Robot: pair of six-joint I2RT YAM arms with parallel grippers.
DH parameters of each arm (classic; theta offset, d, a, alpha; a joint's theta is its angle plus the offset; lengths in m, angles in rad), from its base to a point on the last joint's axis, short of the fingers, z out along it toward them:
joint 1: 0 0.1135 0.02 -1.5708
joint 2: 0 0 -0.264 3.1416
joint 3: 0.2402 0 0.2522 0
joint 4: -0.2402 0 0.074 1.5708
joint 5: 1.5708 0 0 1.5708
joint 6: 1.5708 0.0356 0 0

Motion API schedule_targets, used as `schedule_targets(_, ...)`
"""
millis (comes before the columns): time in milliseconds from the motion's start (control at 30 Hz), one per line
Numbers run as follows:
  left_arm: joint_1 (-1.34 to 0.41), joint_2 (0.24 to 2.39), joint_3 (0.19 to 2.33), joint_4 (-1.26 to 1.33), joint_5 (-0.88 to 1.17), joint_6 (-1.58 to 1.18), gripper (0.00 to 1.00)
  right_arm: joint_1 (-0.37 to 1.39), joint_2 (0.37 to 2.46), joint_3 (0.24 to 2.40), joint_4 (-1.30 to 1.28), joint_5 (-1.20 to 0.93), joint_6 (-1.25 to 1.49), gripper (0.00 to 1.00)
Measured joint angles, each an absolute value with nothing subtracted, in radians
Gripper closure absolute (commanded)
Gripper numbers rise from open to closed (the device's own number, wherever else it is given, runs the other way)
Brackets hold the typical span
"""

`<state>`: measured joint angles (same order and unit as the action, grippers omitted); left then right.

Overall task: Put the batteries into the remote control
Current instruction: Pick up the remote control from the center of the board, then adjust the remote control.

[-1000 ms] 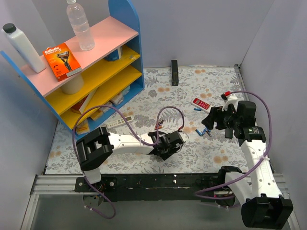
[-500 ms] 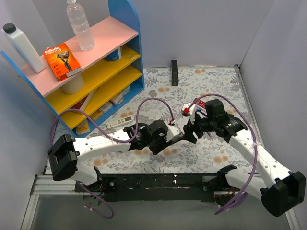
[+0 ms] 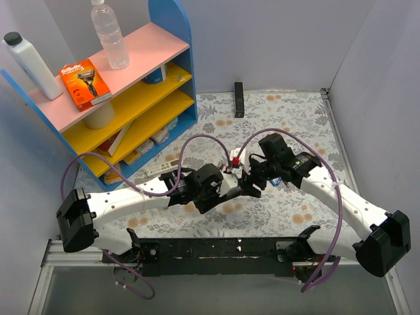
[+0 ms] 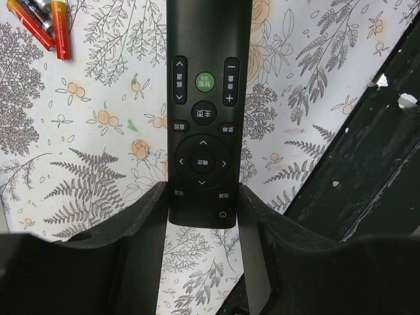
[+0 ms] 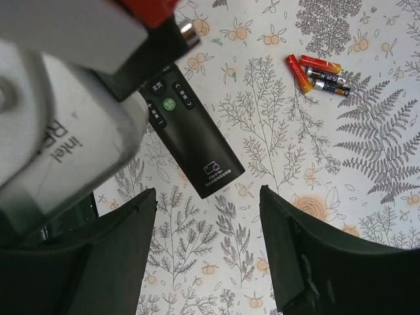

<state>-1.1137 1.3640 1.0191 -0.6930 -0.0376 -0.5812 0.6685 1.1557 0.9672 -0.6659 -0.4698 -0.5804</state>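
Right fingers point(image 5: 98, 262), spread and empty, are arriving over the remote control point(image 4: 205, 131). Left fingers point(image 4: 138, 230) are pinching it, buttons up; a two-handed step is likely coming.

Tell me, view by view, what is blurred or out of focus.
Right wrist: the white camera housing close to the lens is blurred, the remote control sharp. Left wrist: its buttons legible, no glare. Top external: evenly lit, nothing blurred.

Robot lab test cell: plain grey partition walls point(image 3: 282, 39), floral cloth point(image 3: 295, 113), staged shelf point(image 3: 152, 47) w/ props
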Motion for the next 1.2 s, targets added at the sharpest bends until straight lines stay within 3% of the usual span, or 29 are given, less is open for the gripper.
schedule_targets(367,-1.117,1.238,1.005,-0.641,-0.028,-0.575,1.00,0.575,1.093,0.942,-0.605,-0.493,-0.483,0.30)
schedule_targets(700,-1.119,1.210,1.000,-0.597,-0.035,-0.572,1.00,0.513,1.143,0.940,-0.521,-0.591,-0.062,0.30)
schedule_targets(867,-1.120,1.209,0.995,-0.593,-0.045,-0.570,1.00,0.505,1.164,0.910,-0.457,-0.622,0.146,0.38)
schedule_targets(1133,-1.121,1.202,0.987,-0.566,-0.065,-0.564,1.00,0.471,1.168,0.852,-0.434,-0.655,0.318,0.42)
schedule_targets(1200,-1.121,1.198,0.980,-0.558,-0.070,-0.564,1.00,0.460,1.166,0.839,-0.420,-0.664,0.342,0.48)
